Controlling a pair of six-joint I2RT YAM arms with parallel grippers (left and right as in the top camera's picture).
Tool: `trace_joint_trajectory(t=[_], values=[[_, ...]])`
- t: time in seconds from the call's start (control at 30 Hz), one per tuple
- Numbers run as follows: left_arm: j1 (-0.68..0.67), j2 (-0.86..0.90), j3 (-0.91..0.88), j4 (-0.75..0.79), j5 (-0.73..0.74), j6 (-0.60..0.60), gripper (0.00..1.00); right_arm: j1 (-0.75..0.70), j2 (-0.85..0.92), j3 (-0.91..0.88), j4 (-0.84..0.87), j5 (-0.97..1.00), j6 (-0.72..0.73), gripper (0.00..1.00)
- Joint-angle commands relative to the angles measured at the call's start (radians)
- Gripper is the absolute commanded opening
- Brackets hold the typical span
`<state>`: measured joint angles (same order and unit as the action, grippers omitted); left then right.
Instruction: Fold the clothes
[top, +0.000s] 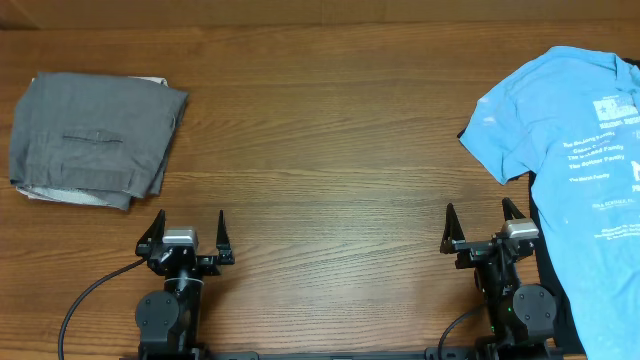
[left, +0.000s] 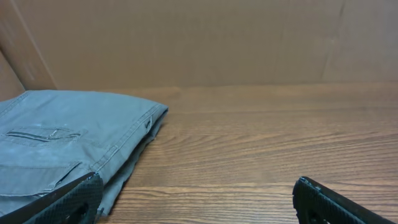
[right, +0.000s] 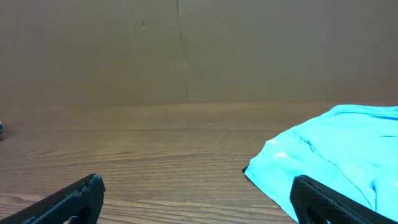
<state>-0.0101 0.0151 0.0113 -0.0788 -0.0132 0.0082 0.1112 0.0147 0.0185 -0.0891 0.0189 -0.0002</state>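
Note:
A light blue T-shirt (top: 575, 150) with small white lettering lies spread at the table's right edge, partly out of the overhead view; its sleeve (right: 329, 152) shows in the right wrist view. My right gripper (top: 477, 218) stands open at the front, just left of the shirt, with nothing between its fingers. My left gripper (top: 189, 225) is open too, at the front left, holding nothing. In the wrist views the left gripper (left: 196, 186) and right gripper (right: 196, 186) show bare wood between wide-set fingertips.
A folded grey garment (top: 95, 140) lies at the back left of the wooden table (top: 330, 150); its edge (left: 74, 143) shows in the left wrist view. A brown wall (right: 186, 50) stands behind the table. Something dark (top: 552, 265) lies under the shirt's near part.

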Motion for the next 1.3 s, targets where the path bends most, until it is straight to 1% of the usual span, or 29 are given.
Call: trace_joint_trajectory(t=[0.0,1.27], values=[[-0.005,-0.01,-0.006,0.004,-0.013,0.022,1.0,-0.004,-0.011,-0.011,0.008,0.009,0.005,1.0],[-0.005,-0.01,-0.006,0.004,-0.013,0.022,1.0,-0.004,-0.011,-0.011,0.006,-0.013,0.005,1.0]])
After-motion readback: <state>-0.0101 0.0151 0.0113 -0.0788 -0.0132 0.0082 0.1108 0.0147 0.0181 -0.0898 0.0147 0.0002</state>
